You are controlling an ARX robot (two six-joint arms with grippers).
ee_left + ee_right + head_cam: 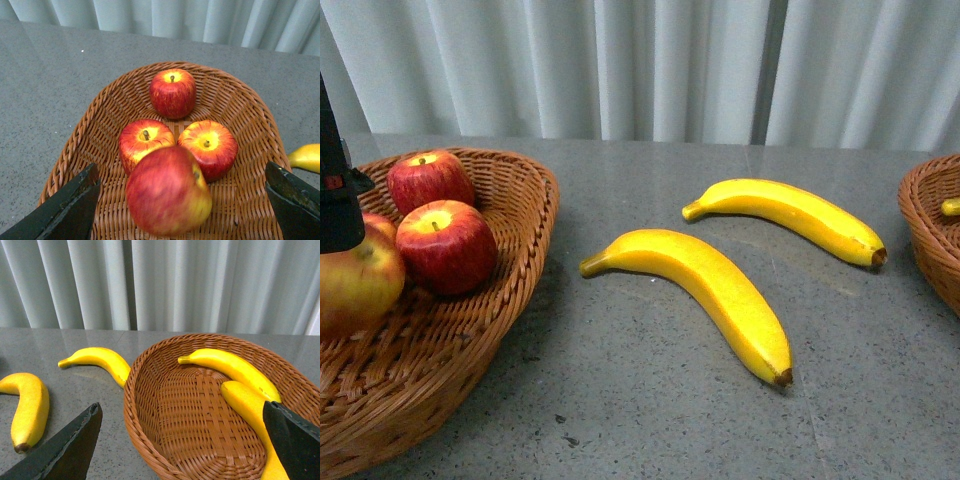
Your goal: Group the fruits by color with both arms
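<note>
My left gripper [182, 172] hangs open over the left wicker basket [80, 135]. A blurred red-yellow apple [167, 192] lies between its wide-apart fingers, touching neither. Three more red apples [172, 92] sit behind it in the basket. In the front view the apples [445, 245] fill that basket [535, 200], and the black left arm [335, 190] shows at the left edge. Two yellow bananas [705, 285] [795, 215] lie on the grey table. My right gripper [181, 409] is open above the right basket [135, 405], which holds two bananas [230, 367] [250, 410].
The right basket's rim [925, 230] shows at the front view's right edge, a banana tip [950, 207] poking over it. Grey curtains [650, 60] close off the table's far side. The two loose bananas [30, 407] [97, 360] lie between the two baskets.
</note>
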